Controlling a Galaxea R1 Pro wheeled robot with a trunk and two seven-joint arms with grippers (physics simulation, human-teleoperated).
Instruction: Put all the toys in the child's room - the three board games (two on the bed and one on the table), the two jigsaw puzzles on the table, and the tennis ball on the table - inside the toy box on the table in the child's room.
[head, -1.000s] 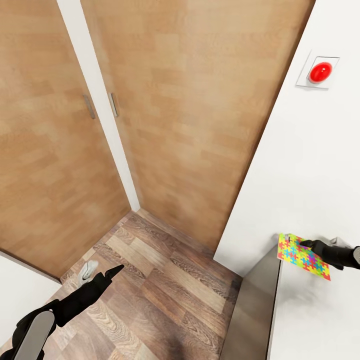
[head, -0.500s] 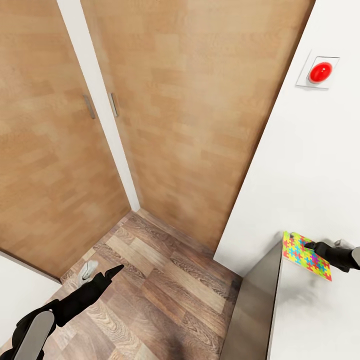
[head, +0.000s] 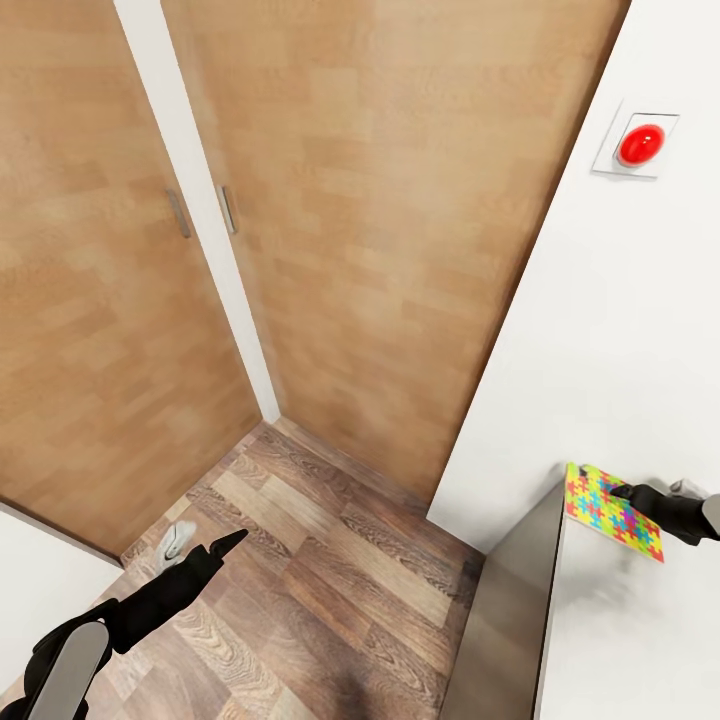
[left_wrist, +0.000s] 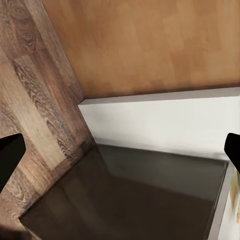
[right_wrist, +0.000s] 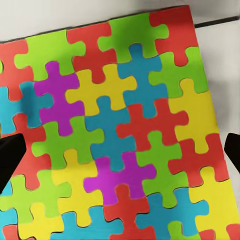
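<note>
Head view | jigsaw puzzle (head: 611, 508) lies flat at tabletop (head: 620, 640) corner by the wall | right pincer (head: 622, 491) just over its far edge, fingers spread wide, holding nothing | left pincer (head: 222, 546) over floor, well apart, empty | right arm nearer.

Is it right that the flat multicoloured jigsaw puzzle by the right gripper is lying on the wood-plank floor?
Not quite. The flat multicoloured jigsaw puzzle by the right gripper lies on the pale grey table top, not the wood-plank floor. The head view shows it near the table's far corner.
</note>
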